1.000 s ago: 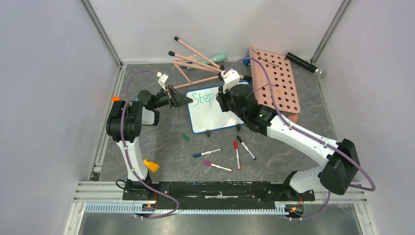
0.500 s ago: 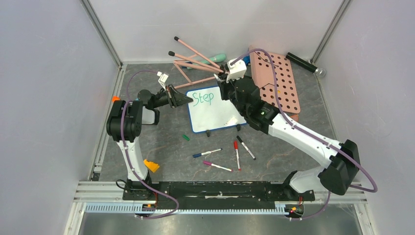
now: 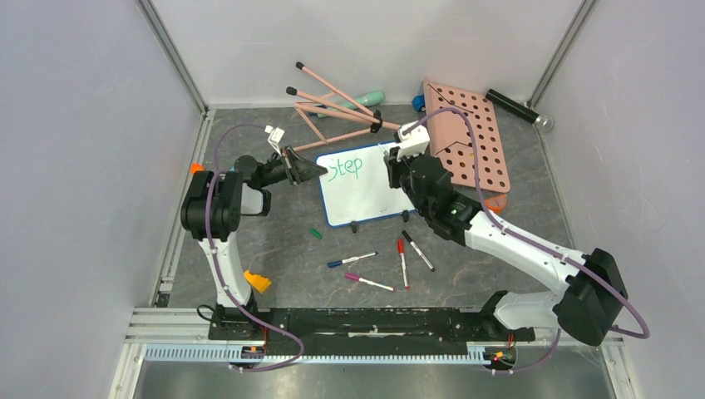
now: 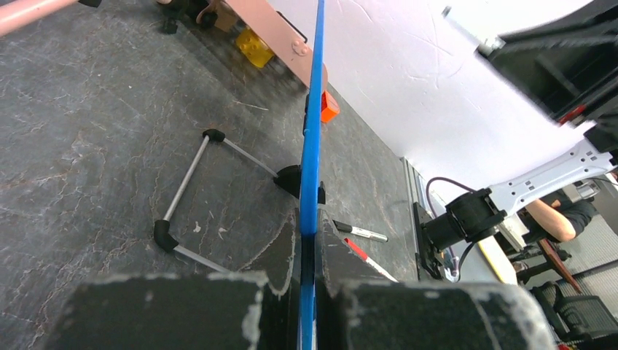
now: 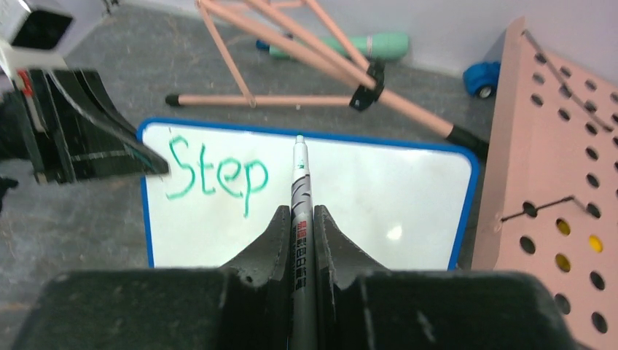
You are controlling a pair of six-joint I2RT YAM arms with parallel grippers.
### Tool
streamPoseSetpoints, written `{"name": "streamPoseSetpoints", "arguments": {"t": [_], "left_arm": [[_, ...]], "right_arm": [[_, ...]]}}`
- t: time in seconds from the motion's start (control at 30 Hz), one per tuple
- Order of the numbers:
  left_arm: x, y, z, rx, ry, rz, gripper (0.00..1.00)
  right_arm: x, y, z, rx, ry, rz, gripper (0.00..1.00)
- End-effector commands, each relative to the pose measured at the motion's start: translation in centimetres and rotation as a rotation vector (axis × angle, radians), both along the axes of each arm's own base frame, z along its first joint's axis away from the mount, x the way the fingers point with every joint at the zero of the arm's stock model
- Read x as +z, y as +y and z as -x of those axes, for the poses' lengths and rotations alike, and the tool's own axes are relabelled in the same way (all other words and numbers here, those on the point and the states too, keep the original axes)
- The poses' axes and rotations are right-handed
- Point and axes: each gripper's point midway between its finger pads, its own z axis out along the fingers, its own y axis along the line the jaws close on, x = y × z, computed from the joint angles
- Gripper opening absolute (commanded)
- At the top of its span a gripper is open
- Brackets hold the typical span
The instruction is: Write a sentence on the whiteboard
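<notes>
The whiteboard point(image 3: 366, 198) with its blue frame stands tilted on black feet at the table's middle. The sentence so reads only "Step" point(image 3: 344, 167), in green at the top left; it also shows in the right wrist view point(image 5: 217, 177). My left gripper point(image 3: 320, 169) is shut on the whiteboard's left edge, seen as a blue strip point(image 4: 313, 109) between the left gripper's fingers point(image 4: 307, 240). My right gripper point(image 3: 399, 162) is over the board's upper right. The right gripper point(image 5: 299, 219) is shut on a silver marker point(image 5: 300, 182) whose tip points just right of "Step", near the top frame.
A pink board with round holes point(image 3: 470, 137) lies right of the whiteboard. A pink-legged stand point(image 3: 332, 108) lies behind it. Several loose markers point(image 3: 403, 262) and a green cap point(image 3: 315, 233) lie in front. A black cylinder point(image 3: 515, 108) lies at back right, an orange piece point(image 3: 257, 281) at front left.
My right gripper with the marker has moved to the right, away from "Step", toward the board's upper right. The writing is unchanged. The left gripper has kept its hold.
</notes>
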Motion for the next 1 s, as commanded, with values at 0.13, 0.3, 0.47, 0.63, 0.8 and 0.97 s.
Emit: {"name": "streamPoseSetpoints", "arguments": {"t": [0.13, 0.3, 0.47, 0.63, 0.8, 0.97], "left_arm": [[2.6, 0.6, -0.1, 0.103, -0.182, -0.005, 0.02], [2.7, 0.5, 0.3, 0.095, -0.196, -0.013, 0.02], [2.8, 0.3, 0.3, 0.065, -0.19, -0.01, 0.02], [3.0, 0.3, 0.5, 0.06, -0.202, -0.013, 0.02], [3.1, 0.2, 0.7, 0.055, -0.211, -0.016, 0.02], [3.2, -0.4, 1.0, 0.019, -0.217, -0.019, 0.02]], "right_arm": [[-1.3, 0.4, 0.5, 0.015, 0.024, -0.069, 0.0], [-2.4, -0.1, 0.8, 0.008, 0.045, -0.052, 0.0], [-3.1, -0.2, 1.0, 0.006, 0.065, -0.047, 0.0], [-3.7, 0.2, 0.7, 0.006, 0.086, -0.032, 0.0], [-3.8, 0.6, 0.1, 0.0, 0.101, -0.011, 0.0], [-4.0, 0.8, -0.5, -0.013, 0.132, -0.045, 0.0]]}}
